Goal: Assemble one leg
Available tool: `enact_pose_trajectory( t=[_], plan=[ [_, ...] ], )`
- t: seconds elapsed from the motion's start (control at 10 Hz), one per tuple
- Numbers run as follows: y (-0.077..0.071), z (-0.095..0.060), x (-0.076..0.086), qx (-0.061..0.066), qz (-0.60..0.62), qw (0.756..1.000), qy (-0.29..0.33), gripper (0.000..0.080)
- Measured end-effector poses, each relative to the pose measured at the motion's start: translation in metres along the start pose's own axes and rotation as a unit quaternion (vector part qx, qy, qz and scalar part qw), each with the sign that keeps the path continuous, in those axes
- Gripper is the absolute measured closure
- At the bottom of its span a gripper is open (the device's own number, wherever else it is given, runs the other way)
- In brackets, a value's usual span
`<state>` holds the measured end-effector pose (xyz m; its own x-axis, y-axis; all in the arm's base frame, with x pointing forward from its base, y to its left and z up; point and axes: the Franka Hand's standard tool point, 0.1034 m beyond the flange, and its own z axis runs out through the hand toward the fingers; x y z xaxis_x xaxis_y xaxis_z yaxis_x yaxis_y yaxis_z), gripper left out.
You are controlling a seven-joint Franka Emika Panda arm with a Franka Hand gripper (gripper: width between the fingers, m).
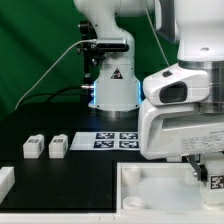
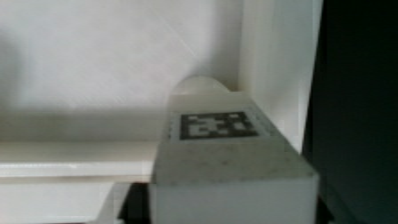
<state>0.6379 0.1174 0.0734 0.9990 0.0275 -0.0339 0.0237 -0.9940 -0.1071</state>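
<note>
In the wrist view a leg (image 2: 228, 160), a stubby white block with a black-and-white tag on its face, fills the space between my jaws. My gripper (image 2: 228, 208) is shut on it. Its far end points into a corner of the large white tray-like piece (image 2: 107, 100); whether they touch is unclear. In the exterior view my gripper (image 1: 203, 170) hangs at the right, just above the tray-like piece (image 1: 150, 190), and the held leg shows below the hand, partly cut off by the picture's right edge. Two more legs (image 1: 33, 147) (image 1: 58, 146) lie on the black table at the left.
The marker board (image 1: 115, 140) lies in the middle of the table in front of the robot base (image 1: 112, 95). A further white part (image 1: 5, 181) shows at the exterior view's left edge. A green curtain stands behind.
</note>
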Motion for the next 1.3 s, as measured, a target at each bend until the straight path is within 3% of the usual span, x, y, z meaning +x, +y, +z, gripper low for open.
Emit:
enact_pose_trajectory(
  t=[0.2, 0.4, 0.5, 0.6, 0.7, 0.9, 1.1, 1.2, 1.3],
  plan=[
    [0.001, 0.0, 0.001, 0.002, 0.039, 0.999, 0.002, 0.0508],
    [0.004, 0.001, 0.002, 0.011, 0.252, 0.968, 0.011, 0.0508],
    [0.008, 0.001, 0.001, 0.027, 0.366, 0.93, 0.008, 0.0508],
    [0.013, 0.0, 0.001, 0.053, 0.452, 0.89, -0.011, 0.0507],
    [0.014, 0.0, 0.0, 0.044, 0.478, 0.877, -0.011, 0.0507],
    [0.012, 0.001, 0.0, 0.043, 0.542, 0.839, -0.014, 0.0506],
    [0.011, 0.001, -0.002, 0.042, 0.65, 0.758, -0.018, 0.0506],
    [0.006, 0.002, -0.004, 0.045, 0.724, 0.688, -0.01, 0.0506],
    [0.001, 0.001, -0.005, 0.057, 0.757, 0.651, 0.004, 0.0506]
  ],
)
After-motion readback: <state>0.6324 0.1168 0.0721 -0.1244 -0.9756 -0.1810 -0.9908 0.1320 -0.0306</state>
